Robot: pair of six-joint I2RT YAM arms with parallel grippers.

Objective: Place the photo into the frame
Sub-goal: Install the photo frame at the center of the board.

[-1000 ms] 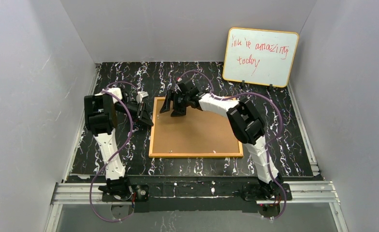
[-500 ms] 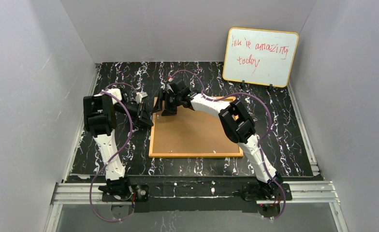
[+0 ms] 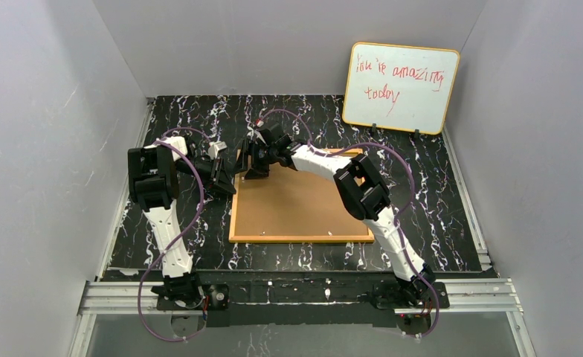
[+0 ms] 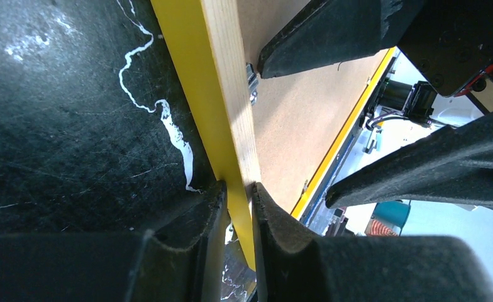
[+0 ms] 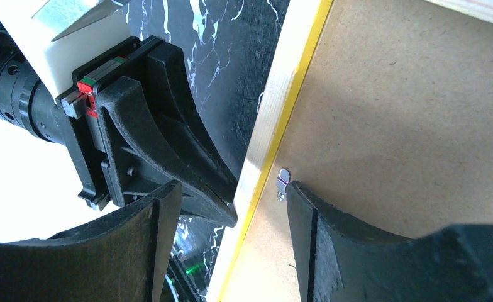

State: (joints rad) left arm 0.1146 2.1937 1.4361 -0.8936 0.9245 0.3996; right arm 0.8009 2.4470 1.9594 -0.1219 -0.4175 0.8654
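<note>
Two pincers, top view: left gripper (image 3: 227, 184) and right gripper (image 3: 248, 167) meet at the far-left corner of the large yellow-rimmed wooden picture frame (image 3: 303, 239), which lies back-up, with the brown backing board (image 3: 303, 204) inside it.
Left wrist: fingers (image 4: 187, 233) clamped on the frame's rim.
Right wrist: jaws spread, straddling the rim; small metal tab (image 5: 283, 179) just beside one fingertip.

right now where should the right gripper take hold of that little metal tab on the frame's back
Probably its rounded free end, from above on the backing board side: the metal tab lies flat against the frame rim, and the left gripper crowds the outer side.
</note>
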